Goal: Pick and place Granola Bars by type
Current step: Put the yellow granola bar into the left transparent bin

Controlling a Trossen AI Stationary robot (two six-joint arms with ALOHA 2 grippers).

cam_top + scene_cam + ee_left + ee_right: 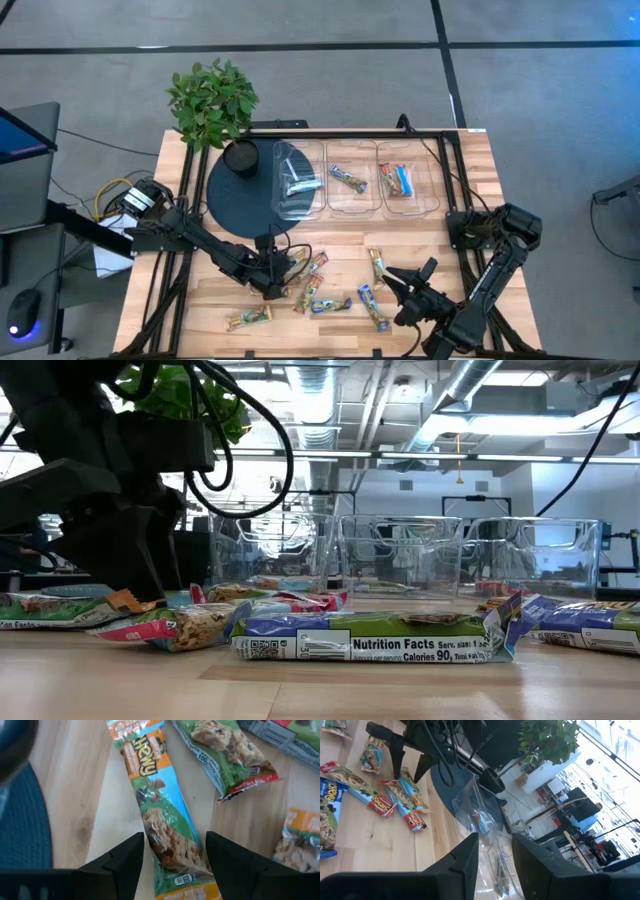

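Between open left gripper (175,857) fingers (straddling): granola bar (162,820)

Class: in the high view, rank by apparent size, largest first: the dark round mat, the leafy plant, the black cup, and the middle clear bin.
1. Dark round mat
2. Leafy plant
3. Middle clear bin, fairly near the plant in size
4. Black cup, clearly smallest

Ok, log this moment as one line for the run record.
left tool: open, astride green-orange granola bar on table | right tool: idle above table, nothing held | three clear bins: some bars inside | loose bars: unsorted
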